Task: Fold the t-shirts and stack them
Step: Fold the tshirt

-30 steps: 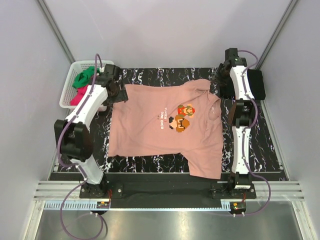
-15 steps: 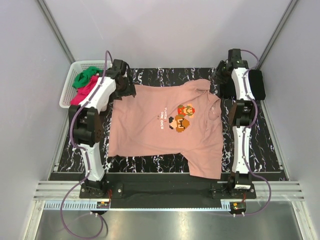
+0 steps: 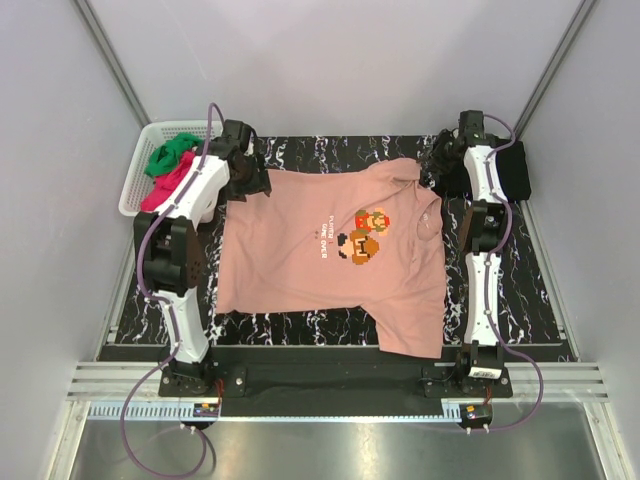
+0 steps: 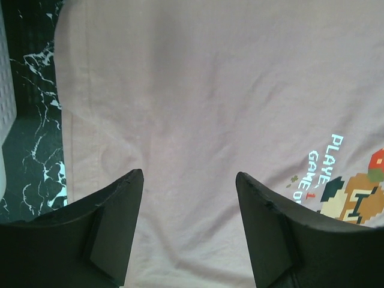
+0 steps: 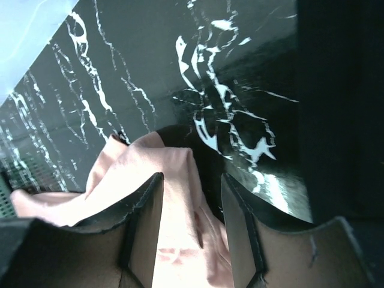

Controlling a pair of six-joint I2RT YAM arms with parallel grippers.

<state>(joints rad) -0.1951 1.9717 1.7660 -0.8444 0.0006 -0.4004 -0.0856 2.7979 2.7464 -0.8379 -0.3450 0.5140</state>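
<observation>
Salmon-pink cloth covers most of the black, white-veined table [image 3: 340,150]: the salmon-pink t-shirt [image 3: 320,250] lies spread out flat with its chest up. The pixel-art figure [image 3: 367,235] and the white text [image 3: 323,240] sit near its middle. Its hem faces the left arm's side and its collar faces the right arm's side. One sleeve reaches toward the far edge and the other toward the near edge.

The left gripper [image 3: 247,178] hovers over the shirt's far left corner. In the left wrist view its fingers [image 4: 120,204] stand wide apart above smooth pink cloth, with nothing pinched between them.

The right gripper [image 3: 443,165] is at the far right, just beside the far sleeve. In the right wrist view its fingers [image 5: 141,210] are parted. The bunched edge of the sleeve shows in the gap, and the cloth looks loose rather than clamped.

A white basket [image 3: 140,170] stands off the table's far left corner. It holds a green t-shirt [image 3: 170,153] on top of a magenta-red t-shirt [image 3: 165,185], both crumpled. A black t-shirt [image 3: 512,170] lies at the far right edge, just beyond the right arm.
</observation>
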